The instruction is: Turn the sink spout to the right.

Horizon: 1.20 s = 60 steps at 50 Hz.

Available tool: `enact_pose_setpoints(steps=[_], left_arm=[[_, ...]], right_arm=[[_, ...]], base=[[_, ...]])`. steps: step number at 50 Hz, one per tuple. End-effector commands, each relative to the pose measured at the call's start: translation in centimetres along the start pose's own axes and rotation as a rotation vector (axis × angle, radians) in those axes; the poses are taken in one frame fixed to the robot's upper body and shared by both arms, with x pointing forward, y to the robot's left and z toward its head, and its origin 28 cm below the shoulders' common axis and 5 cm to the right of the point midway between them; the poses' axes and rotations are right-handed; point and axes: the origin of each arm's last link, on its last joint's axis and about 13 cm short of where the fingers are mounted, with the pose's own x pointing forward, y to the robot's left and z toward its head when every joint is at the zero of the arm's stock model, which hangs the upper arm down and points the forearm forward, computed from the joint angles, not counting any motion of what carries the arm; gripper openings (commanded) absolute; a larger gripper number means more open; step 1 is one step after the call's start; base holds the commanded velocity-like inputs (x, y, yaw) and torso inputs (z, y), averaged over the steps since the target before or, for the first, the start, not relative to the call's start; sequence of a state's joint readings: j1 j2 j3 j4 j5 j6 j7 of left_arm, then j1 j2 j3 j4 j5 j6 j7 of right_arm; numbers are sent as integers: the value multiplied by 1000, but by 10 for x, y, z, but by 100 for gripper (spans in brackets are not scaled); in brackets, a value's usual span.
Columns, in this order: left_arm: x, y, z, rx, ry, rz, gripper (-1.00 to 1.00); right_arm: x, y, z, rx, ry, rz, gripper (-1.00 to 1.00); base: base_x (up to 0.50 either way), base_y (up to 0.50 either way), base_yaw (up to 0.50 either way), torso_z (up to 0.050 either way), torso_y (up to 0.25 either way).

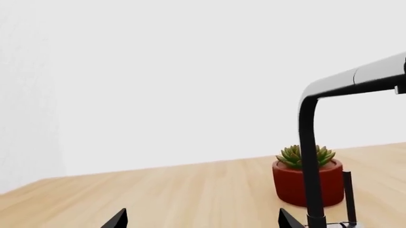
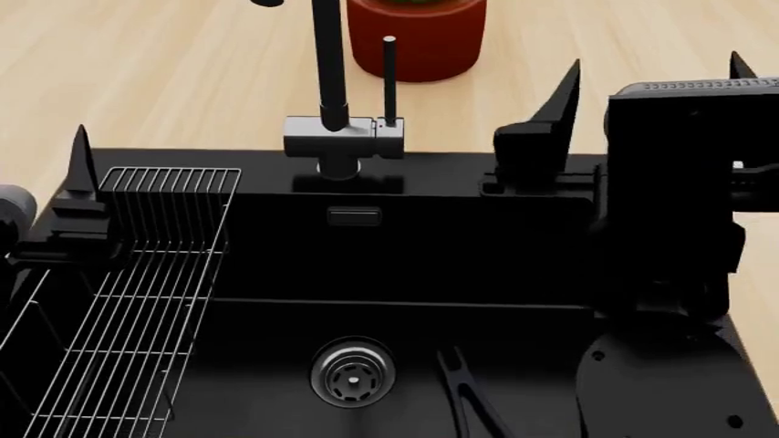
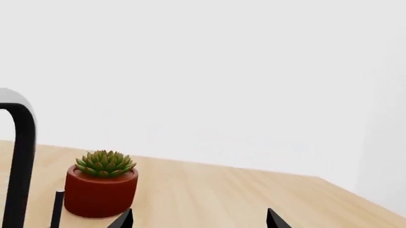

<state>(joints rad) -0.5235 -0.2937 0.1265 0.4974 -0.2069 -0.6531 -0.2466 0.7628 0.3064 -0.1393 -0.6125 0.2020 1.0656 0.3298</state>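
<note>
R claw (image 2: 651, 82): fingers spread wide apart, tips pointing up/forward, nothing between them. One dark pointed finger (image 2: 563, 96) clear in head view, other tip just peeking past the boxy black wrist housing. R arm fills that view's right side, low. L claw (image 1: 199, 219): in its wrist view two black tips well apart, nothing gripped. Head view shows only one L finger (image 2: 82, 160), upright, at far left edge.

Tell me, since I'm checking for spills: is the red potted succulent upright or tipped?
Upright: the red potted succulent stands level on the wooden counter, leaves pointing up.
</note>
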Motion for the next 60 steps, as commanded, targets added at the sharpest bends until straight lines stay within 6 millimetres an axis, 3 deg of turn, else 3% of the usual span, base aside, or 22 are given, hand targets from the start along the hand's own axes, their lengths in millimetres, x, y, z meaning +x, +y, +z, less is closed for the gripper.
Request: enact_pose_setpoints(steps=[1, 16, 35, 60], left_arm=[[1, 0, -1, 12, 19, 10, 100], [-2, 0, -2, 18, 5, -10, 100], [1, 0, -2, 22, 3, -6, 100], [1, -1, -4, 32, 8, -9, 100]], right_arm=[[3, 11, 10, 32, -17, 60, 100], [0, 27, 26, 47, -58, 142, 100], [-21, 39, 56, 57, -133, 252, 100], [-30, 59, 60, 194, -115, 347, 100]], base=[[0, 0, 0, 0, 0], [0, 0, 0, 0, 0], [0, 0, 0, 0, 0], [0, 0, 0, 0, 0]])
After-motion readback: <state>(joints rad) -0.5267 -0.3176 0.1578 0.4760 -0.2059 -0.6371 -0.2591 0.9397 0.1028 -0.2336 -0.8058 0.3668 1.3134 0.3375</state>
